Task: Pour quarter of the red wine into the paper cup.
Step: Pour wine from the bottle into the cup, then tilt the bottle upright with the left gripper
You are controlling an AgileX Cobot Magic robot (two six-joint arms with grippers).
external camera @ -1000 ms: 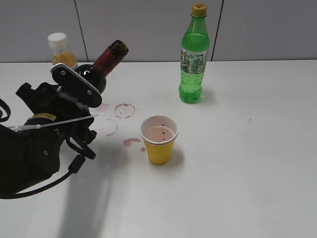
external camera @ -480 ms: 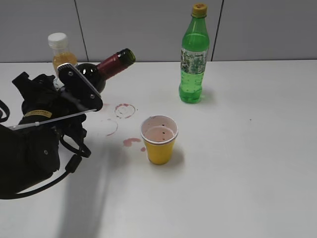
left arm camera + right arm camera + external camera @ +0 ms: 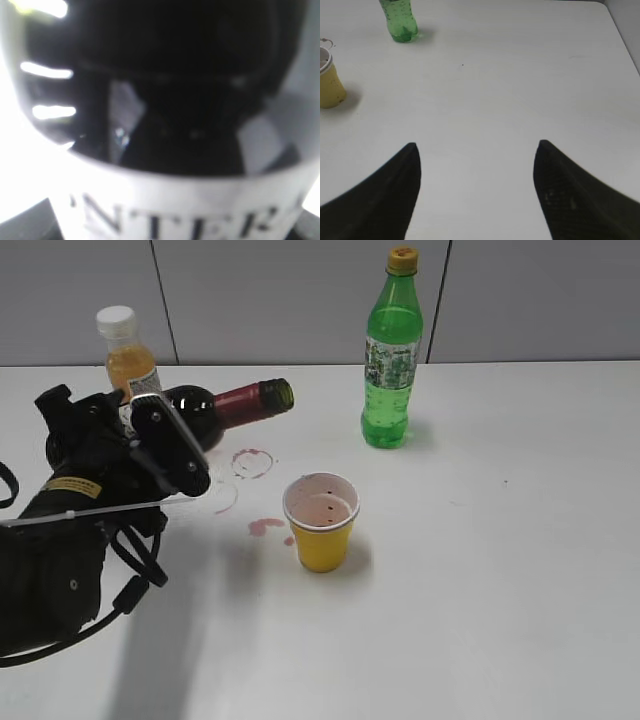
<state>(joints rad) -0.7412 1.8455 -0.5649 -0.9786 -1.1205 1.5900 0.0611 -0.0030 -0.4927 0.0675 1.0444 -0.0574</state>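
My left gripper is shut on the red wine bottle, a dark glass bottle with maroon neck foil. It holds the bottle nearly level above the table, with the open mouth pointing right, up and to the left of the paper cup. The bottle's dark glass and white label fill the left wrist view. The small yellow paper cup stands upright with a pink-stained inside; it also shows in the right wrist view. My right gripper is open and empty above bare table; the exterior view does not show it.
A green soda bottle stands behind and to the right of the cup; it also shows in the right wrist view. An orange juice bottle with a white cap stands behind my left arm. Wine rings and spots mark the table left of the cup.
My left gripper has tipped the wine bottle further down, from steeply slanted to nearly level, and its mouth has swung right toward the cup. The cup has not moved.
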